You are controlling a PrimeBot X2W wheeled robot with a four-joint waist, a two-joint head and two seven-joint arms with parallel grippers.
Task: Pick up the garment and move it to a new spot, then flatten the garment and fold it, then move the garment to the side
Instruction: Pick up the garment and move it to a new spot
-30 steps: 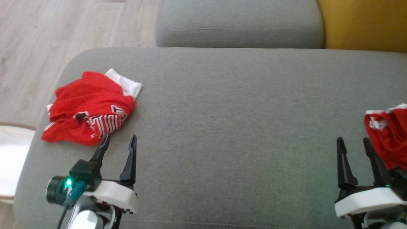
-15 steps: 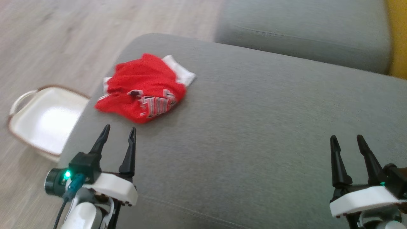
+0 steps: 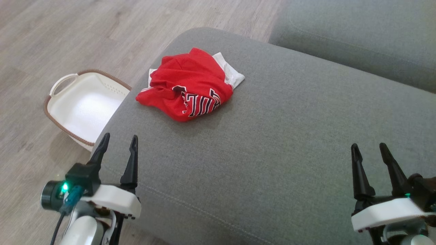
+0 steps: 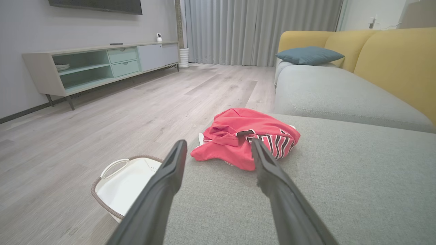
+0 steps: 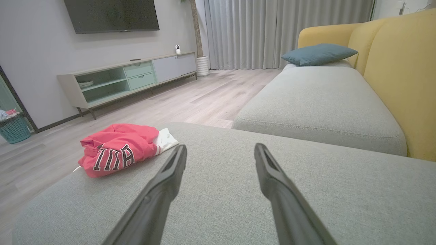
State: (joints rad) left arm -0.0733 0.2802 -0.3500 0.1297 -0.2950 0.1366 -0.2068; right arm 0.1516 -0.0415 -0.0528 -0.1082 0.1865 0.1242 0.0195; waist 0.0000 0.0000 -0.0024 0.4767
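The left tool (image 3: 121,136) and right tool (image 3: 368,145) hover released and empty, well apart over the cushion (image 3: 289,143). The crumpled red garment (image 3: 190,86) lies on the cushion ahead of the left tool, near a basket (image 3: 109,90) on the floor (image 3: 51,34).

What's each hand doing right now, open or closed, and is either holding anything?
Left hand: open, holding nothing, short of the red garment.
Right hand: open, holding nothing, over the grey cushion.

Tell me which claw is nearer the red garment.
Left. The left claw hovers just short of the red garment; the right claw sits far across the cushion.
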